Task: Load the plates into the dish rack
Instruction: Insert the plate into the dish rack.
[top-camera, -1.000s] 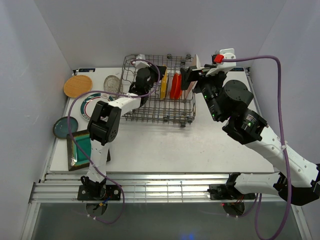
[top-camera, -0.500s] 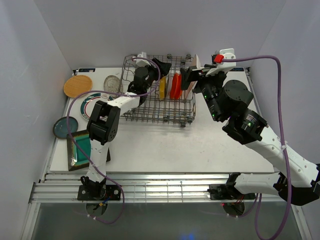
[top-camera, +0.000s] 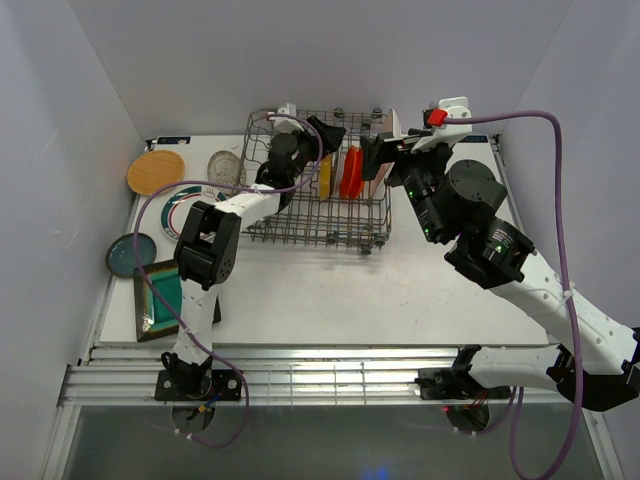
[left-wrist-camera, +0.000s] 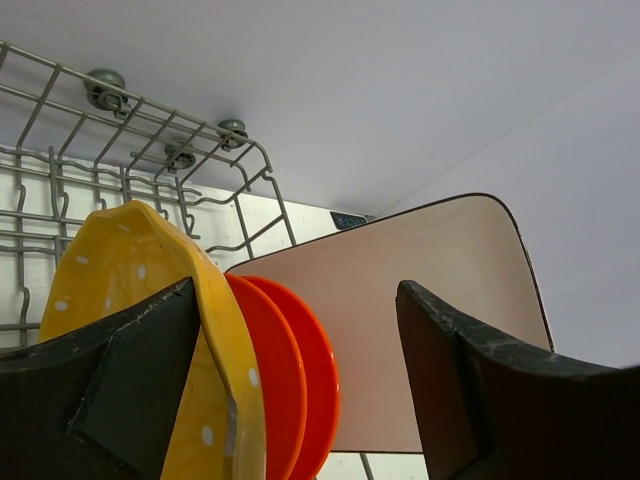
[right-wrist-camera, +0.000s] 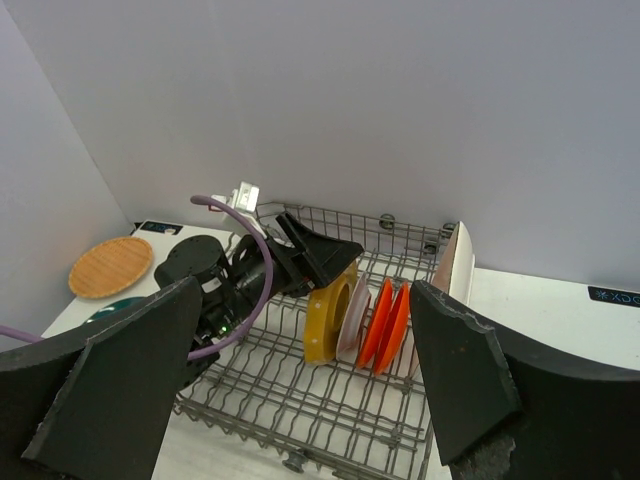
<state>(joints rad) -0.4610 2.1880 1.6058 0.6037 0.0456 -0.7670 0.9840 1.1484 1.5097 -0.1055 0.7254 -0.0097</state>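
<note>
The left gripper (top-camera: 325, 129) hangs over the left half of the dish rack (top-camera: 300, 215) with its jaws spread wide and the yellow plate's rim between them, not gripped; in the left wrist view the yellow scalloped plate (left-wrist-camera: 140, 270) shows just beside the left finger, and whether they touch cannot be told. The right gripper (right-wrist-camera: 308, 295) is raised by the rack's right end, fingers likewise wide apart and holding nothing, looking down the row of plates. On the table (top-camera: 330, 290), flat and face up to the left of the rack, lie the dark teal plate (top-camera: 130, 254) at the left edge, the wooden plate (top-camera: 155, 171) in the far left corner, the square teal brown-rimmed plate (top-camera: 160, 298) at the near left corner, the white green-rimmed plate (top-camera: 181, 207) partly under the left arm, and the clear glass plate (top-camera: 226, 166) just beside the rack. The rack stands at the far side of the table, its long axis running left to right. In it the plates stand on edge with their faces turned left and right, across that axis: first the yellow one, then the pale grey plate (right-wrist-camera: 352, 312), then the two orange-red plates (right-wrist-camera: 382, 320), and at the right end the pale rectangular plate (left-wrist-camera: 420, 300), long side up and leaning.
</note>
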